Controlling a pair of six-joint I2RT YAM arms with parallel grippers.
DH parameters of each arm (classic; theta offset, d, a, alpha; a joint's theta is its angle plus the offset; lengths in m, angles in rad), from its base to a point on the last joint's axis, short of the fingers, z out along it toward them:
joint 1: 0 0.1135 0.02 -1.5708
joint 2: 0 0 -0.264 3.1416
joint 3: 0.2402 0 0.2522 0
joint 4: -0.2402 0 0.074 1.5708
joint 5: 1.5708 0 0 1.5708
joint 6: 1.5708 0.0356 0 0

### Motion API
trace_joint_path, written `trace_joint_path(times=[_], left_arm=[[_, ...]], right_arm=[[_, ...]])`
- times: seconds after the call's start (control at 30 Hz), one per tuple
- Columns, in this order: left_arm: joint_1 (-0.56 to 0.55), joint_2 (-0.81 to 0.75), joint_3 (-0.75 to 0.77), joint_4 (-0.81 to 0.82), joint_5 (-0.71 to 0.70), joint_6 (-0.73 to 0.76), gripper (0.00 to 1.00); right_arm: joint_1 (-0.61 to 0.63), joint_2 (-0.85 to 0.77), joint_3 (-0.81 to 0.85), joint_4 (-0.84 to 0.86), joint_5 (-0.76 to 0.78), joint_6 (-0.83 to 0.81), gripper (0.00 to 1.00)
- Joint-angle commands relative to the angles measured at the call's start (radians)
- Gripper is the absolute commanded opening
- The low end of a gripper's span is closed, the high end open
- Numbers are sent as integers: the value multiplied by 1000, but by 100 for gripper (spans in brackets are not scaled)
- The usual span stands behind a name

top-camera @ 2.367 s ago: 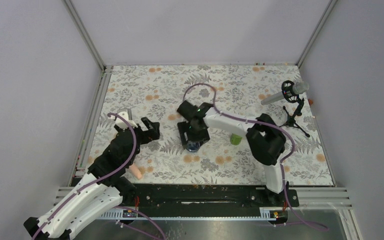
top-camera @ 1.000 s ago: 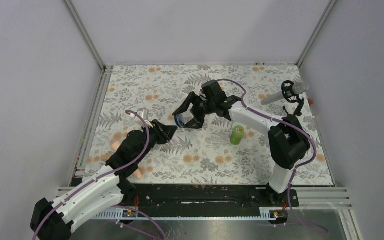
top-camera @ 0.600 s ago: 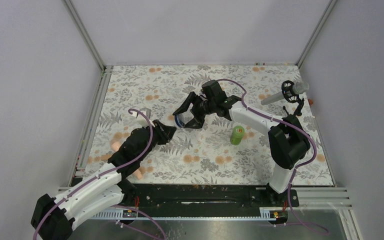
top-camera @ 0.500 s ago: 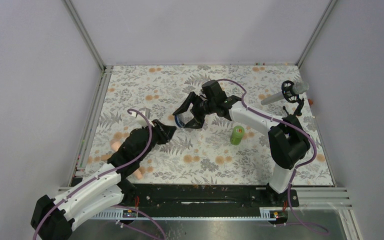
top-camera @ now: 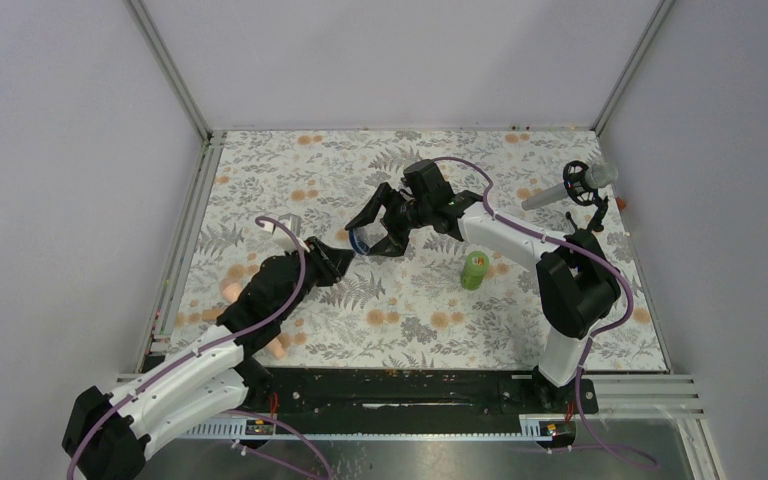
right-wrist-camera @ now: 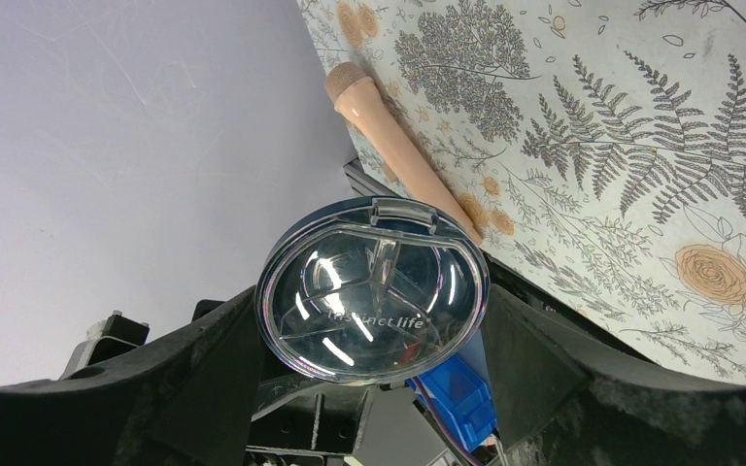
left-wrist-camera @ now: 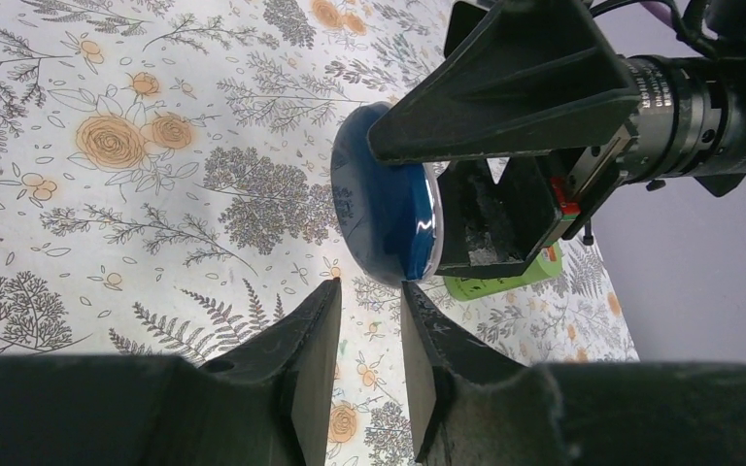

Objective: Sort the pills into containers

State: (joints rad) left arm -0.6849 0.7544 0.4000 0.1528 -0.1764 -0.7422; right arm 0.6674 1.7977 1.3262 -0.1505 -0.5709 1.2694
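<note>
Raised off the tabletop [top-camera: 410, 330], the dark-blue jar [left-wrist-camera: 384, 218] is now clamped on edge in the right gripper [top-camera: 370, 235], and the left gripper [left-wrist-camera: 369, 291], narrow and seemingly empty, has advanced to its 7 o'clock rim, likely to open it.

The table cover [top-camera: 410, 325] is white, printed with grey ferns and sprigs and scattered orange roses, and the bottle [top-camera: 475, 269] standing on it is bright green. Left of the bottle, the jar [left-wrist-camera: 384, 218] is dark blue with a shiny silver rim and a clear, glossy lid [right-wrist-camera: 374, 291]. Farther left of the bottle, the rod [right-wrist-camera: 393, 141] is peach-pink and the left arm [top-camera: 185, 375] is white with a purple cable [top-camera: 295, 280].
</note>
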Motion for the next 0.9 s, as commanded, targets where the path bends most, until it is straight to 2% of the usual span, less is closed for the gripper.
trace_joint_path(times=[0.0, 0.7, 0.87], left_arm=[[6, 12, 46, 78, 1, 6, 30], [16, 71, 75, 101, 16, 4, 31], [16, 110, 74, 117, 13, 3, 36]], right_arm=[[-6, -51, 15, 5, -35, -25, 50], [-7, -49, 21, 11, -43, -26, 50], [-5, -54, 20, 2, -43, -20, 50]])
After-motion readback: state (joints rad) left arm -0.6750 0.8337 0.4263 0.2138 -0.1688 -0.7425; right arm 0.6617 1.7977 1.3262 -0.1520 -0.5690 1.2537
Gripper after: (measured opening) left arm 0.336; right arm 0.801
